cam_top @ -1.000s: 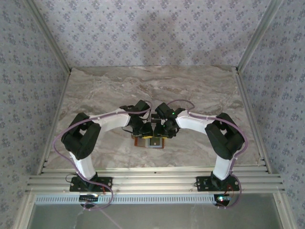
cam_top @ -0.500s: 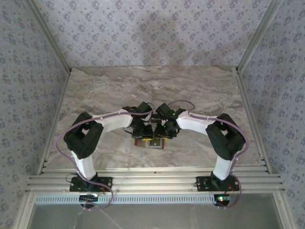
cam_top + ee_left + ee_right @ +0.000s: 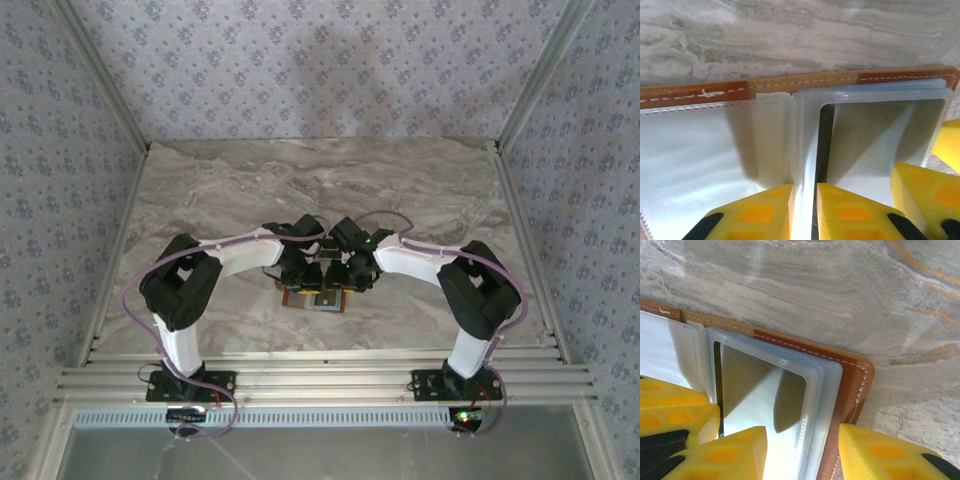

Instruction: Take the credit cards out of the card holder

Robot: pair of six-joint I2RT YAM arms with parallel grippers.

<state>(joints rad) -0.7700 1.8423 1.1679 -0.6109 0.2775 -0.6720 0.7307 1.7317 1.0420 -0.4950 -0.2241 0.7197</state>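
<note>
- Lying open and flat on the marble table (image 3: 300, 180), the card holder (image 3: 313, 300) sits at the near middle of the surface, directly beneath the two grippers that meet above it.
- Left gripper (image 3: 804, 212): partly open over a raised fold of the clear sleeves (image 3: 880, 130). The fold stands upright in the narrow gap between the two yellow fingertips, about midway along the holder's width.
- Right gripper (image 3: 802, 455): released, jaws wide apart. One fingertip hangs over the top sleeve and the other lies beyond the holder's right edge, above bare table, so the jaws straddle that edge.
- In the left wrist view the holder's stitched brown border runs left to right just beyond the fingertips, with marble farther off. The right gripper's yellow fingers (image 3: 925, 195) enter at the right, close beside the left gripper.
- In the right wrist view the stacked sleeves rest on the holder's right half, their rounded corner just inside the brown leather corner.
- A dark thin strip runs along the inner side of the top sleeve pocket. Whether it is one of the cards cannot be told.
</note>
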